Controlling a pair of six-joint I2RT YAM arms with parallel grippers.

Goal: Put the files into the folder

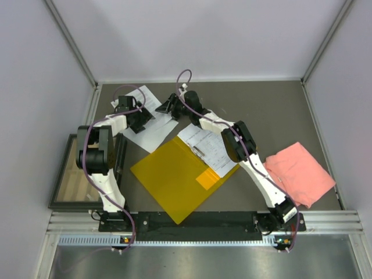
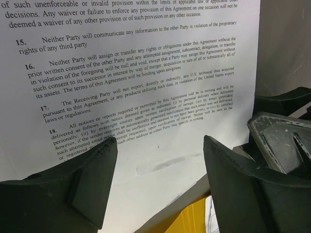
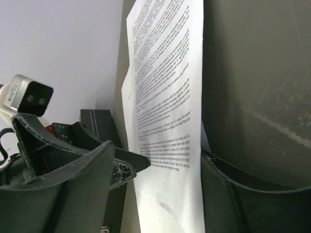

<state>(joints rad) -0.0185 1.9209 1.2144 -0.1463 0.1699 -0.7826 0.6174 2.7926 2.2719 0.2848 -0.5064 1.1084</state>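
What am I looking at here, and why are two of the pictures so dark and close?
Two robot arms are bolted to the table's near edge. The wide picture comes from a camera overhead. The two close ones come from cameras on the wrists, so the dark shapes are each arm's own fingers. Both the left gripper and the right gripper stand open over loose printed sheets, holding nothing. An open yellow folder with more papers clipped inside lies in the middle, and a pink cloth lies off to the right.

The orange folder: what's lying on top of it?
A printed sheet lies on the open folder at its far right part, beside a metal clip. The right arm crosses over that sheet, hiding part of it.
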